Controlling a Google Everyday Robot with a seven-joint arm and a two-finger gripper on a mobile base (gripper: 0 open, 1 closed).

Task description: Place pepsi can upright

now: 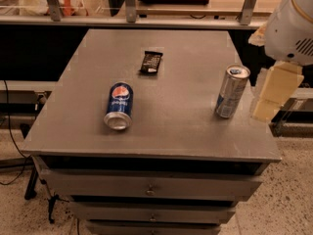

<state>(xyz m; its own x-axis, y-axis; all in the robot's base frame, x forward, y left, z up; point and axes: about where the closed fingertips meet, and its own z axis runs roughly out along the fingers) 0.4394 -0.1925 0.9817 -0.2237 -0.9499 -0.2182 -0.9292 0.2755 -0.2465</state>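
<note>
Gripper (266, 102) hanging off right edge of gray drawer cabinet (186, 136); fully open. Just left: upright slim silver-blue can (232, 91), label unreadable. Far left: pepsi can (119, 105) on its side, logo up. Beyond: dark wrapper (151, 62), text illegible.

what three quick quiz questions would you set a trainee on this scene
1. True or false: the pepsi can stands upright on the grey cabinet top.
2. Which is nearest the gripper, hanging beside the cabinet's right edge? A slim silver-and-blue can; B dark snack bar; C pepsi can.
3. How many cans are on the top?
Key: 1 false, it lies on its side; 2 A; 3 two.
</note>
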